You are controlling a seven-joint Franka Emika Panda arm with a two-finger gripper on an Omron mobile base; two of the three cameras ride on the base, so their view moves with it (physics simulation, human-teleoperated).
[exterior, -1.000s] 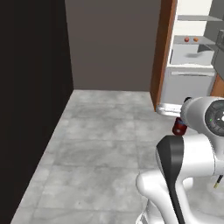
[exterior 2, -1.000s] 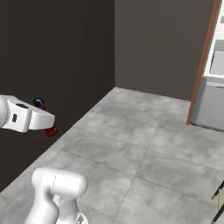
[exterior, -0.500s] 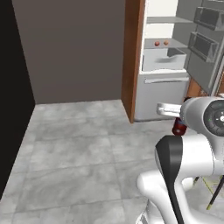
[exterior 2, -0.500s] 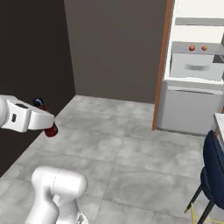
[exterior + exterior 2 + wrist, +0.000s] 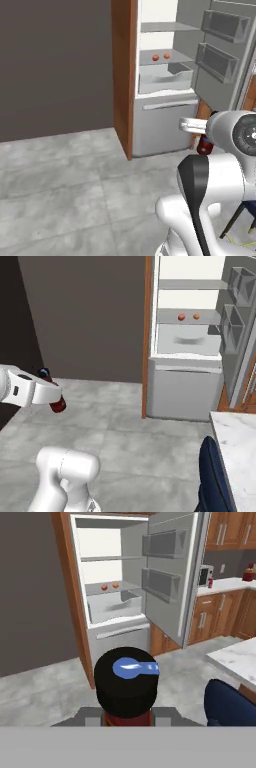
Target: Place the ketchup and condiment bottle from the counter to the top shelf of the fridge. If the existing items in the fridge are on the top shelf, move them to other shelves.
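The pincer (image 5: 56,401) is clamped on the condiment bottle (image 5: 127,684), carried above the grey floor, facing the open fridge (image 5: 125,587). Two small fruits (image 5: 188,317) sit on a middle shelf; the top shelf (image 5: 190,285) lies bare.

The white arm rises from its base, bends at a dark elbow joint and carries its forearm level at mid height, well above the floor. The claw (image 5: 56,401) points forward, its fingers clamped on the condiment bottle (image 5: 58,404) just under the black cap. In the hand view the bottle (image 5: 127,684) stands upright between the fingertips, cap towards the camera.
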